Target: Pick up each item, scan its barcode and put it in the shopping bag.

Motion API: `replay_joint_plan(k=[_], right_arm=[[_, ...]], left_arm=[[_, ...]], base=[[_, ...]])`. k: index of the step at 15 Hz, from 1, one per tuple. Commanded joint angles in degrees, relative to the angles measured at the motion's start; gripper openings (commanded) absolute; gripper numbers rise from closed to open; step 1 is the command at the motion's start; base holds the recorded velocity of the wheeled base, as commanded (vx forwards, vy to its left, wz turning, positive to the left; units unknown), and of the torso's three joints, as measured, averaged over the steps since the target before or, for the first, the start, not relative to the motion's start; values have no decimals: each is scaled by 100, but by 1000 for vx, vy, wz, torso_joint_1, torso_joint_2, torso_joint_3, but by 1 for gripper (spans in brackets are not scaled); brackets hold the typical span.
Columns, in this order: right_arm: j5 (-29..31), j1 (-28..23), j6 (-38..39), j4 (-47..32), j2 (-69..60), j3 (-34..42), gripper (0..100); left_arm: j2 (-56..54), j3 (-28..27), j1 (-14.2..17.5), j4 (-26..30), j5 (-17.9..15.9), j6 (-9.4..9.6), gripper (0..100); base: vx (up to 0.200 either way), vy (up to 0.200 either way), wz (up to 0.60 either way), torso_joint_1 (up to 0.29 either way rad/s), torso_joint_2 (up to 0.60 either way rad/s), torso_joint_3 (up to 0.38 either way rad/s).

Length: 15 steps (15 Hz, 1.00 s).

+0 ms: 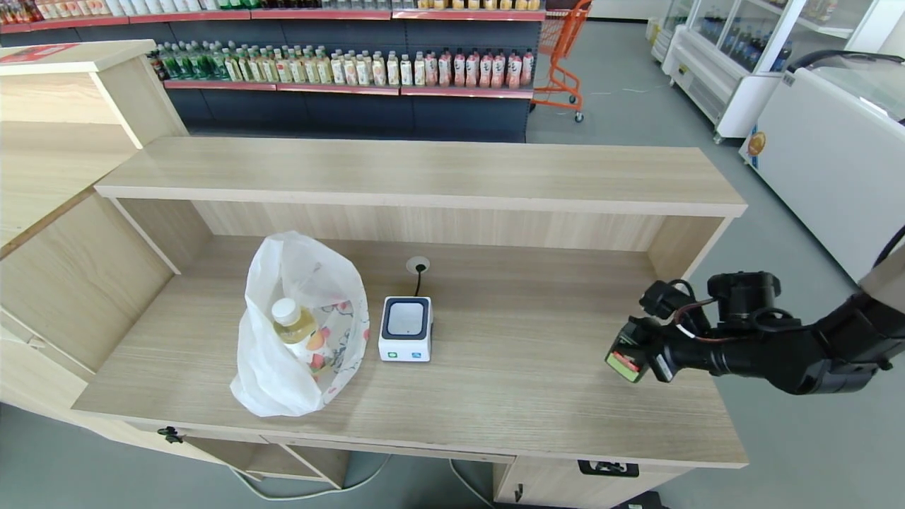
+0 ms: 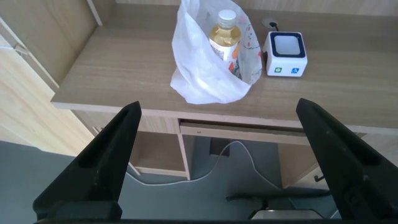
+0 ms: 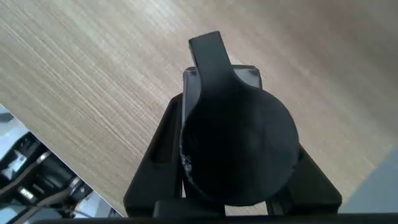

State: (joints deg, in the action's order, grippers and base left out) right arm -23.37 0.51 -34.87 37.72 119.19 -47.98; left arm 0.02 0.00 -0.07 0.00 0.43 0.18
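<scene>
Standing bagged: one bottle (image 1: 295,322) (one scanner (image 1: 405,328))

A shop: drink shelves (image 1: 339,67), checkout counter (image 1: 495,346), barcode scanner (image 1: 406,328).

Right arm (image 1: 792,350) in from the right side, forearm roughly level, wrist low over the right end of the table (image 1: 530,367). Right pincer (image 1: 635,358) pointing left, clamped on a small green-and-red item (image 1: 622,365). Left pincer (image 2: 217,112) held back off the table's front edge, fingers (image 2: 118,146) spread wide, nothing between them.
</scene>
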Motion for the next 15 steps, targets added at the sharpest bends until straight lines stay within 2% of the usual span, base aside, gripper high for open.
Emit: replay_joint_plan(k=[1, 2, 3, 4, 5, 6, 7, 8, 9, 10, 13, 15], right_arm=[[43, -385, 50, 1071, -1600, 1291, 0], [17, -508, -556, 1502, -2031, 1854, 0], [-115, -579, -1427, 1537, -2365, 2188, 0], [-599, -570, -2429, 1308, -2497, 2205, 0], [-1047, -552, -2991, 1150, -2514, 2179, 0], [-1917, -543, -4195, 825, -2532, 2153, 0], [-2655, -499, -6129, 139, -2585, 2100, 0], [-3130, -499, -7605, -274, -2708, 2056, 0], [-3534, -403, -8607, -660, -2787, 2047, 0], [-3763, -78, -9504, -1214, -2875, 2074, 0], [-3851, 546, -11455, -2453, -2998, 2082, 0], [-4026, 1056, -12114, -2673, -2998, 2074, 0]], left_arm=[[-2, 0, 7, 0, 1, -1, 100], [-2, 0, -1, 0, 1, -1, 100], [-2, 0, -1, 0, 1, -1, 100], [-2, 0, 7, 0, 1, -1, 100], [-2, 0, 7, 0, 1, -1, 100], [-2, 0, -1, 0, 1, -1, 100], [-2, 0, -1, 0, 1, -1, 100], [-2, 0, -1, 0, 1, -1, 100], [-2, 0, -1, 0, 1, -1, 100], [-2, 0, -1, 0, 1, -1, 100], [-2, 0, -1, 0, 1, -1, 100], [-2, 0, -1, 0, 1, -1, 100]], base=[[0, 0, 0, 0, 0, 0], [0, 0, 0, 0, 0, 0], [0, 0, 0, 0, 0, 0], [0, 0, 0, 0, 0, 0], [0, 0, 0, 0, 0, 0], [0, 0, 0, 0, 0, 0], [0, 0, 0, 0, 0, 0], [0, 0, 0, 0, 0, 0], [0, 0, 0, 0, 0, 0], [0, 0, 0, 0, 0, 0], [0, 0, 0, 0, 0, 0], [0, 0, 0, 0, 0, 0]])
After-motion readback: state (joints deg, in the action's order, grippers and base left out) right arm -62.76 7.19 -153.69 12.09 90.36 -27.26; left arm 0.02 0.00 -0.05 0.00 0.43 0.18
